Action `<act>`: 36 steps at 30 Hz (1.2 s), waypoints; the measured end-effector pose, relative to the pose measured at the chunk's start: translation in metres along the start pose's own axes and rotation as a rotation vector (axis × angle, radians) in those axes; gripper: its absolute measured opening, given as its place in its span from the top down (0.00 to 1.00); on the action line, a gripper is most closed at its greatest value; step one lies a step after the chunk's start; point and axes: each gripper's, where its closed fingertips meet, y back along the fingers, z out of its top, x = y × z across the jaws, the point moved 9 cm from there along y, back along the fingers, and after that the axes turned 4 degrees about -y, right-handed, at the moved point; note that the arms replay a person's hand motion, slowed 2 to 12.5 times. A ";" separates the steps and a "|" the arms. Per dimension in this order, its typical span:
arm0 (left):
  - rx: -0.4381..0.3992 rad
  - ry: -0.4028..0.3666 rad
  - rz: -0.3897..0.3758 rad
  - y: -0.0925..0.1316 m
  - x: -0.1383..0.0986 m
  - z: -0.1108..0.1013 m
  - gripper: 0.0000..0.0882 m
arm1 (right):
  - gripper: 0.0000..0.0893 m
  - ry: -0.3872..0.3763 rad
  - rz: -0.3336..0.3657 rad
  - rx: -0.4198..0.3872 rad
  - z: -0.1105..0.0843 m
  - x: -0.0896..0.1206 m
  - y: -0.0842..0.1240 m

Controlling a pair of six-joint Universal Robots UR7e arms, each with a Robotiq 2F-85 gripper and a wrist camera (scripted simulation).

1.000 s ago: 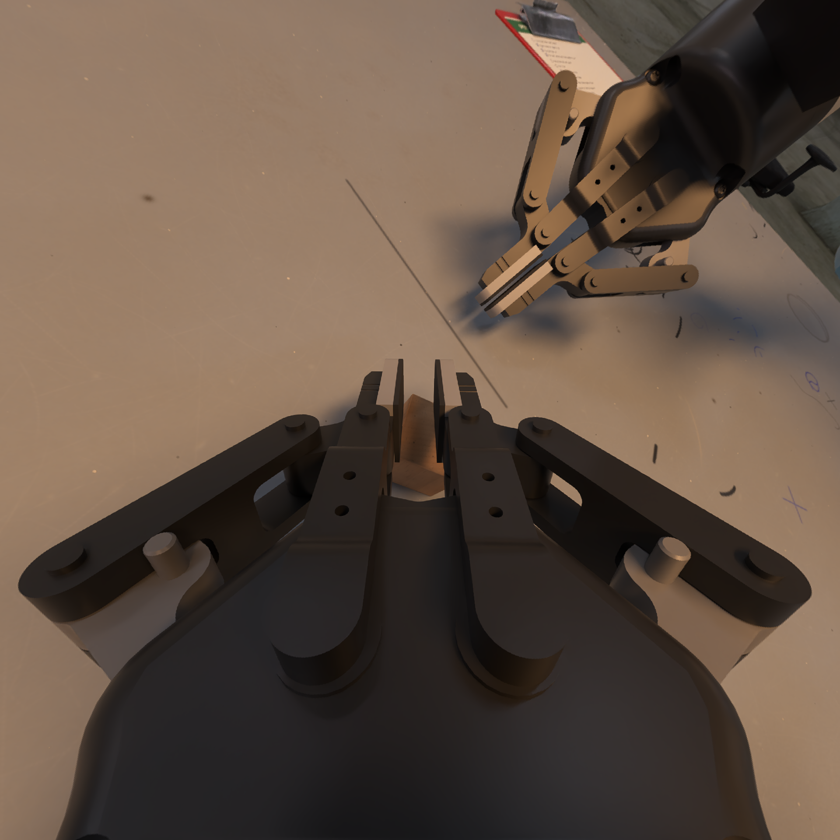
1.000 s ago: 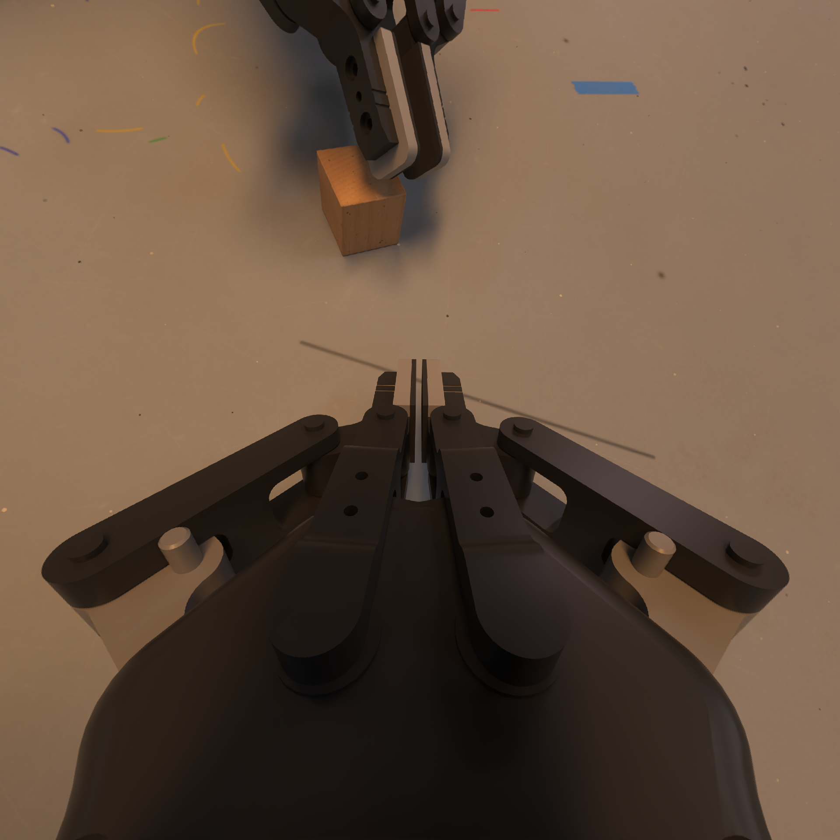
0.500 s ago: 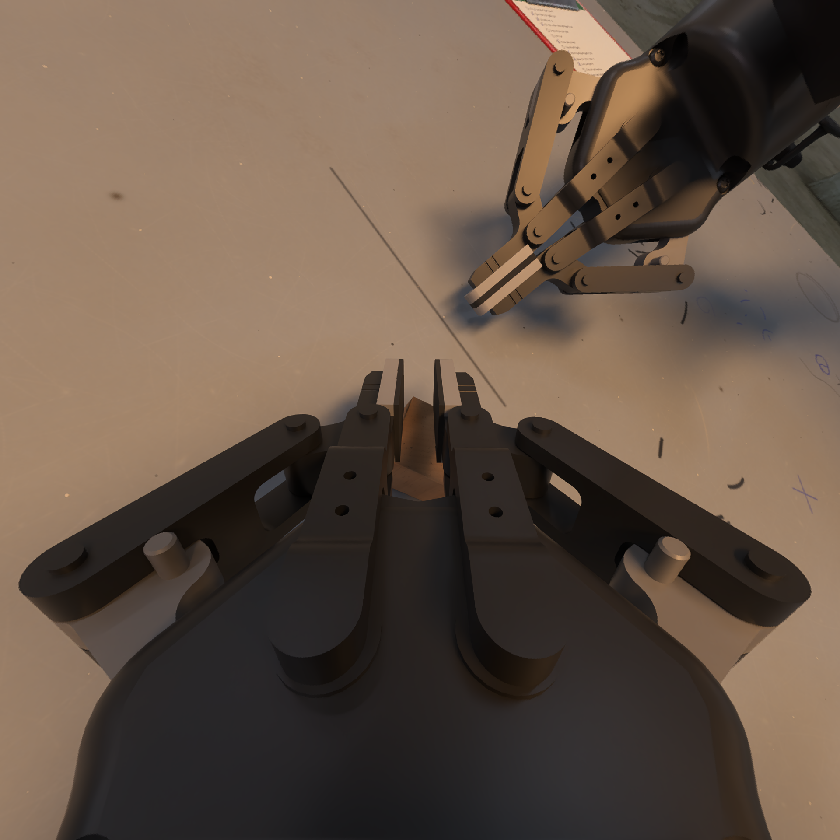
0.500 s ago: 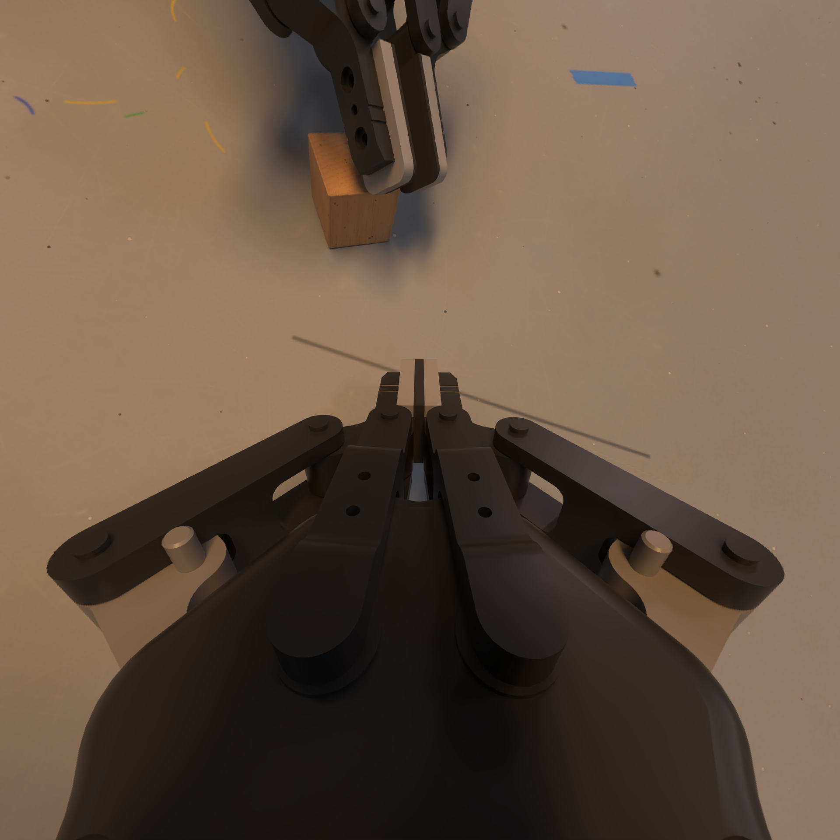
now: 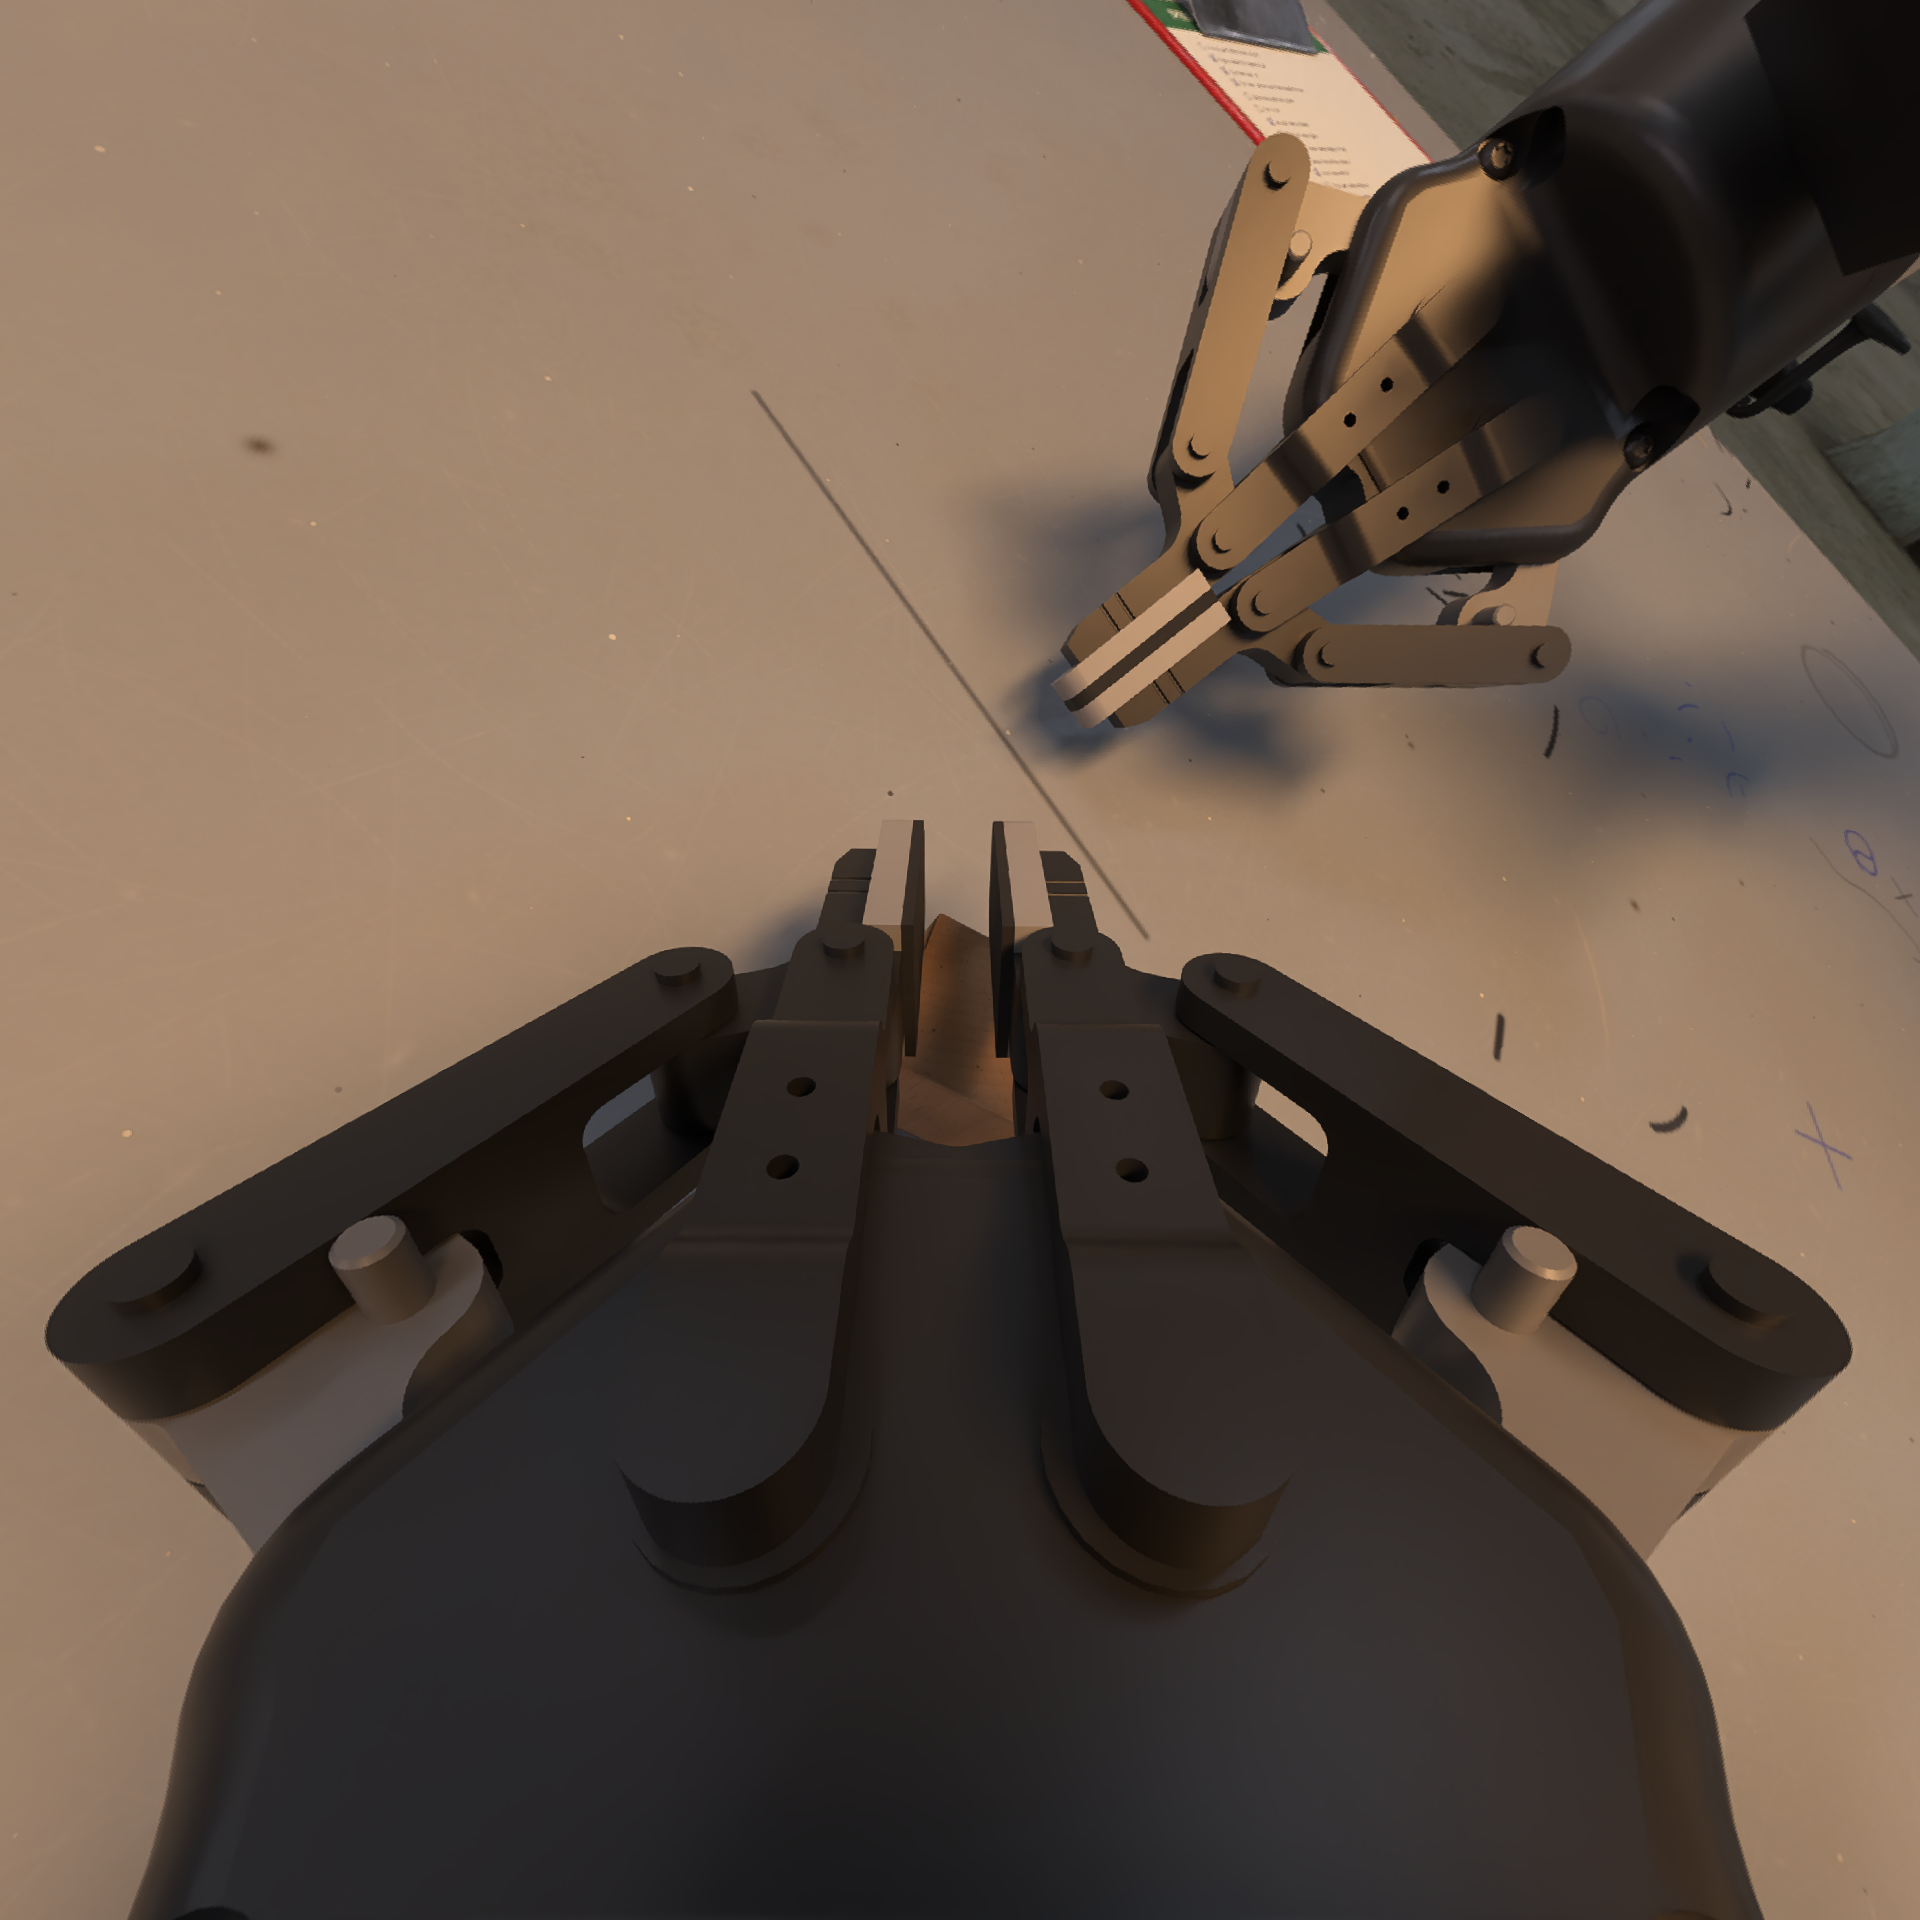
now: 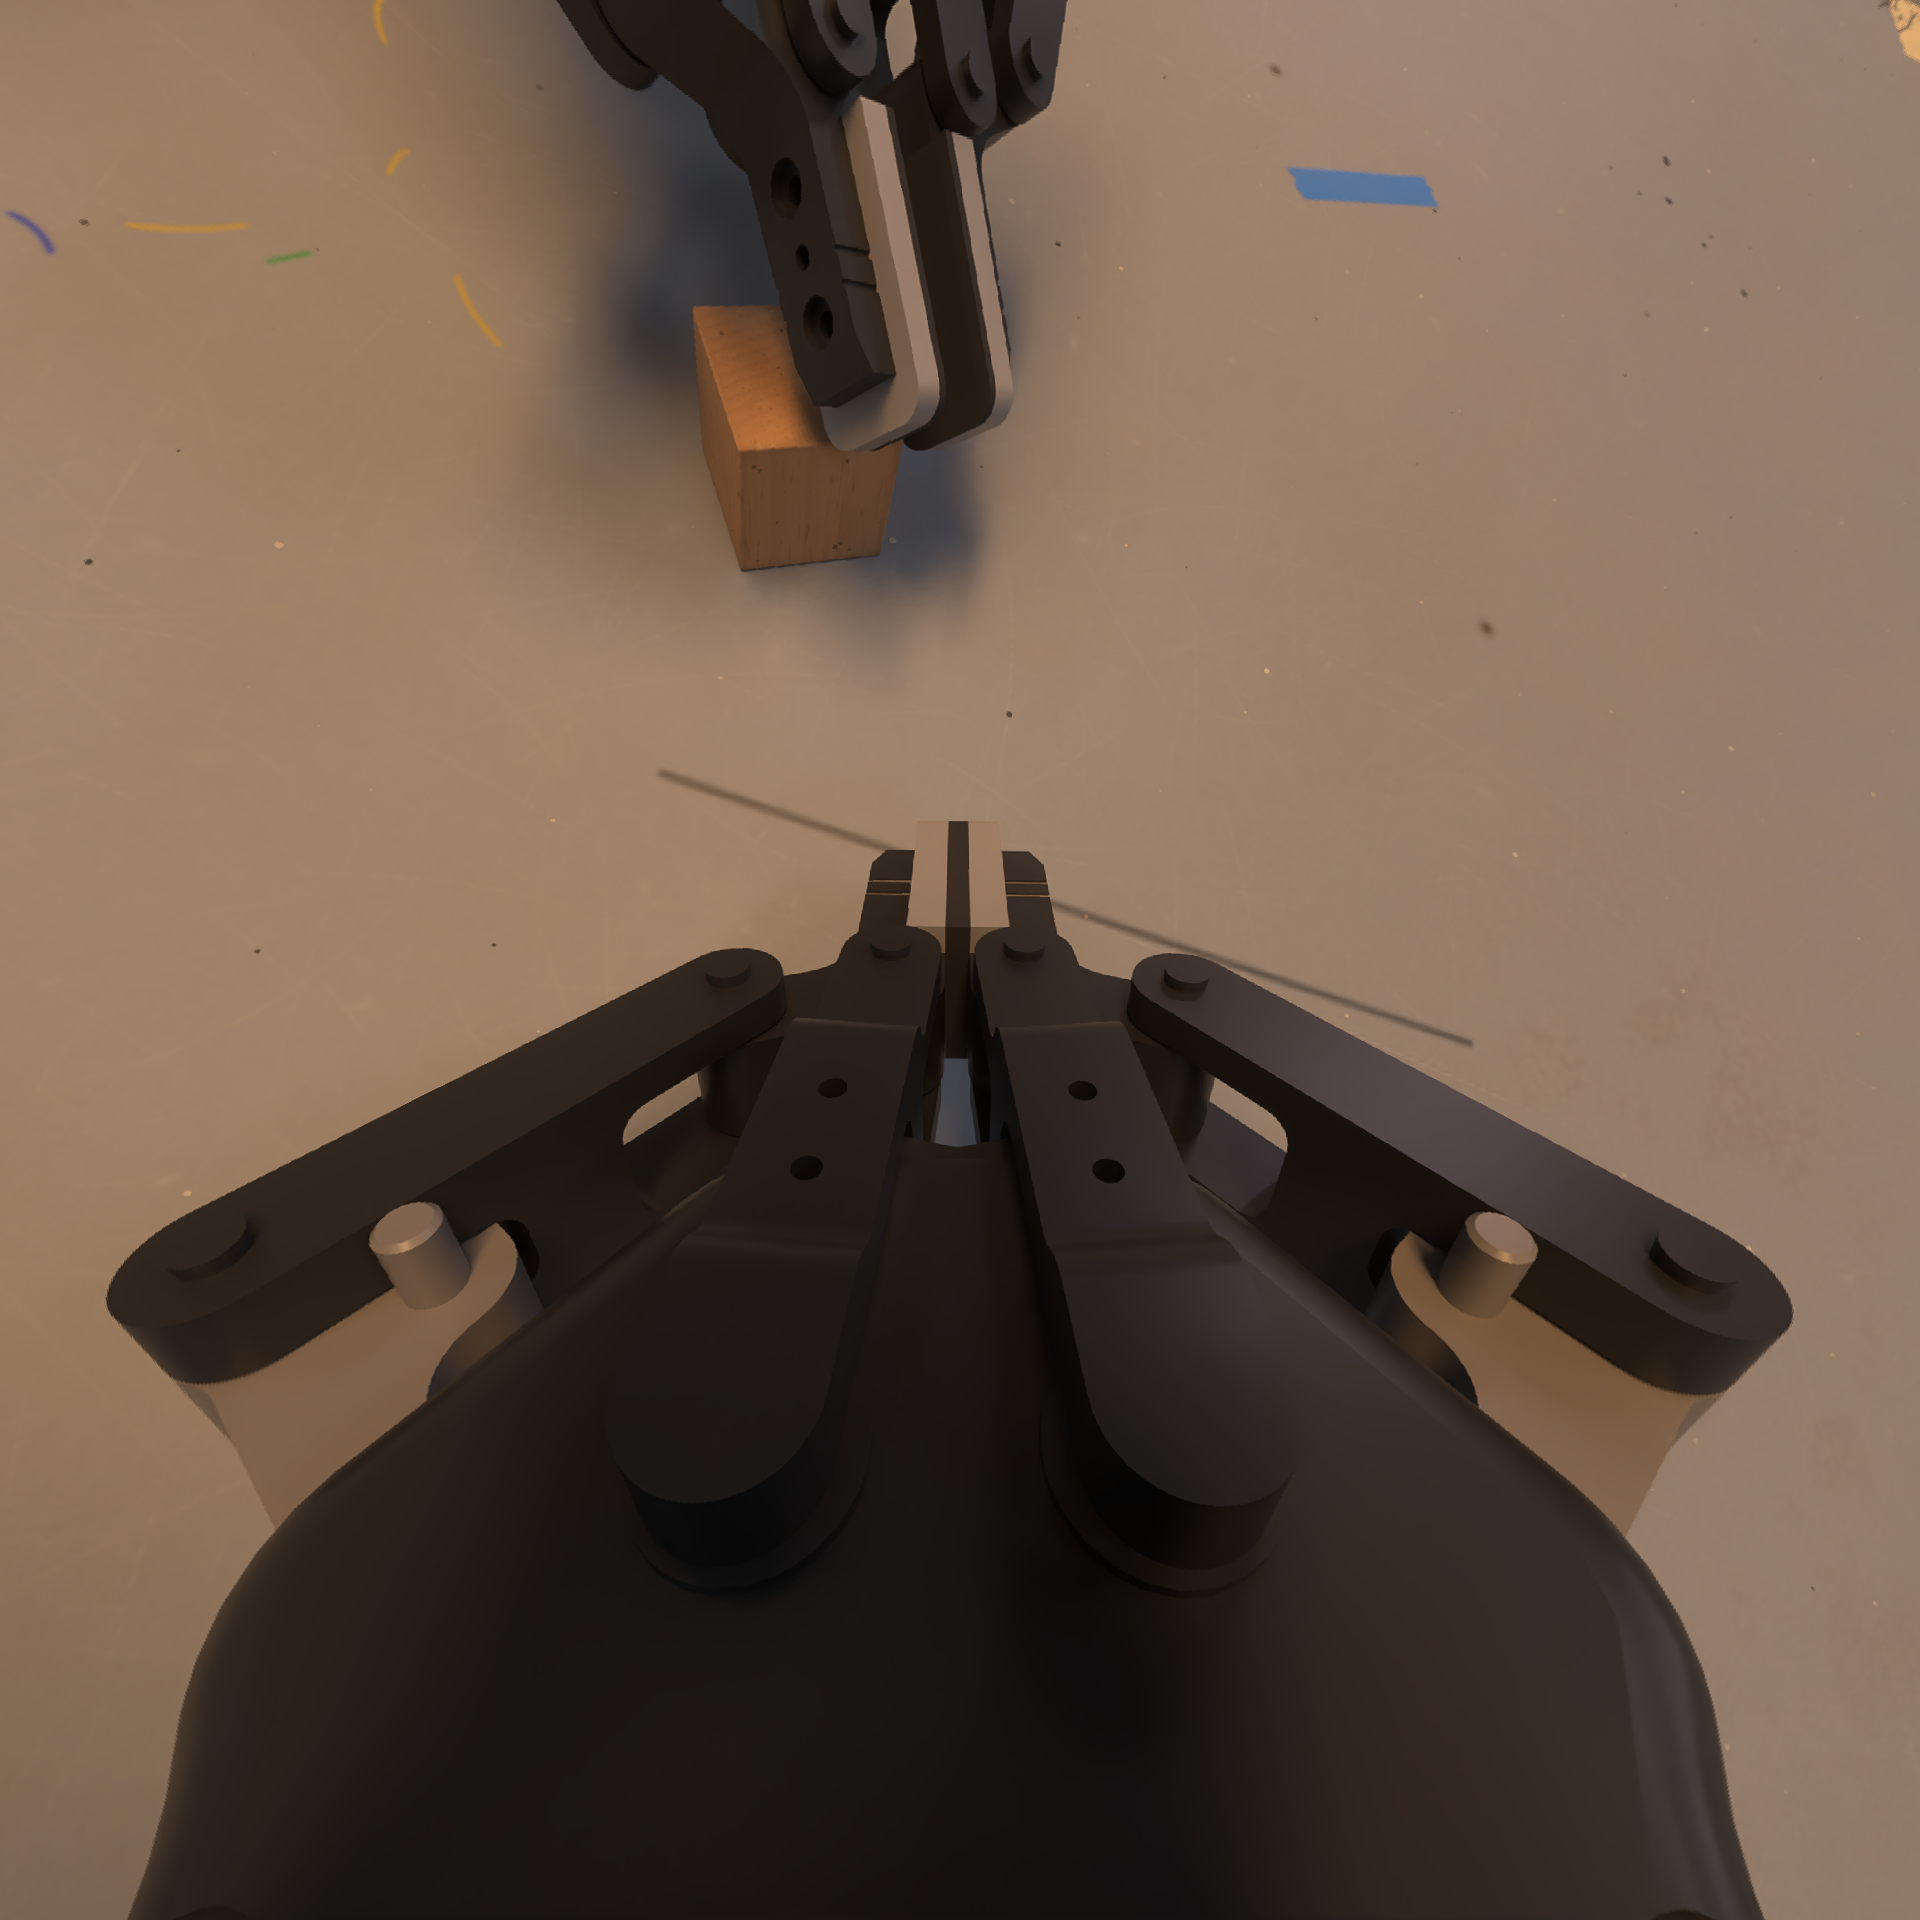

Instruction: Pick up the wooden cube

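The wooden cube (image 6: 805, 509) sits on the tan table, its base seemingly on the surface. My left gripper (image 6: 920, 442) comes down over the cube's top near-right corner. In the left wrist view my left gripper (image 5: 956, 831) has its jaws closed to a narrow gap, with the cube (image 5: 951, 997) showing through it, beneath the fingers. My right gripper (image 6: 957, 831) is shut and empty, low over the table a short way in front of the cube. It also shows in the left wrist view (image 5: 1086, 707), tips close to the surface.
A thin dark line (image 6: 1247, 966) crosses the table between the two grippers. A red-edged clipboard (image 5: 1299, 94) lies at the far right near the table edge. A strip of blue tape (image 6: 1361, 187) and small pen marks dot the surface.
My right gripper's fingers closed the last slit between them and shifted slightly. My left gripper kept the same narrow gap over the cube's corner. The cube stayed in place.
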 end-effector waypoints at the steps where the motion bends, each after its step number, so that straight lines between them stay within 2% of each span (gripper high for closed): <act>1: -0.001 -0.001 0.000 0.000 0.000 0.000 0.87 | 1.00 0.001 -0.001 0.000 0.000 0.000 0.000; 36: -0.026 -0.010 -0.003 0.001 0.001 0.000 0.89 | 1.00 -0.013 0.000 -0.016 0.001 0.001 0.001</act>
